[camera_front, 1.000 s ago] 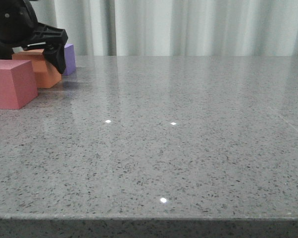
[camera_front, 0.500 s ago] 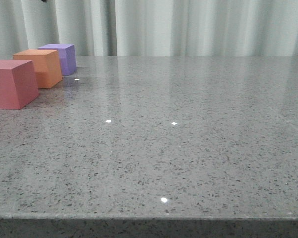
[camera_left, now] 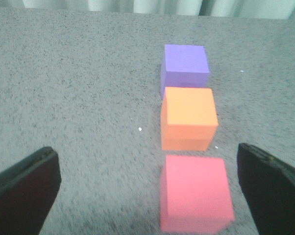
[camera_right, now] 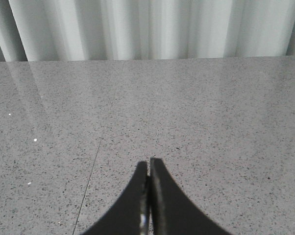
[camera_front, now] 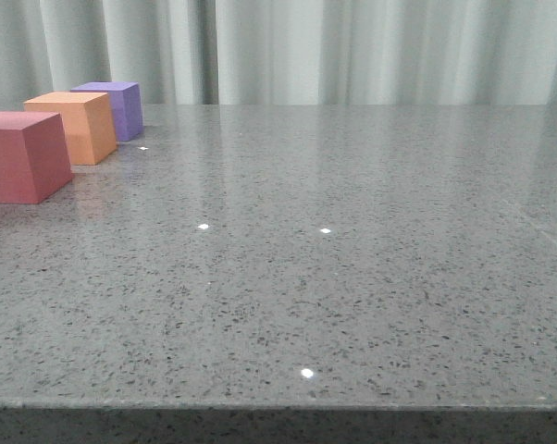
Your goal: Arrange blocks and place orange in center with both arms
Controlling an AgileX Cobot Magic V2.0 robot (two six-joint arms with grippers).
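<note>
Left gripper point(camera_left: 147, 196) spread wide, holding nothing, above the red cube point(camera_left: 195, 193); right gripper point(camera_right: 148, 196) pressed closed, empty. Orange cube point(camera_front: 76, 125) sits between red and purple cube point(camera_front: 115, 108), upper left, on the speckled grey table point(camera_front: 352, 259) before pale curtains point(camera_front: 352, 46).

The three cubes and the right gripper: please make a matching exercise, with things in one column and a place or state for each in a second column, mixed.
1. orange cube
2. purple cube
3. pinkish-red cube
4. right gripper

a. shut, holding nothing
b. middle of the row
c. row end nearest the curtain
d. row end nearest the left gripper

Pairs: 1-b, 2-c, 3-d, 4-a
</note>
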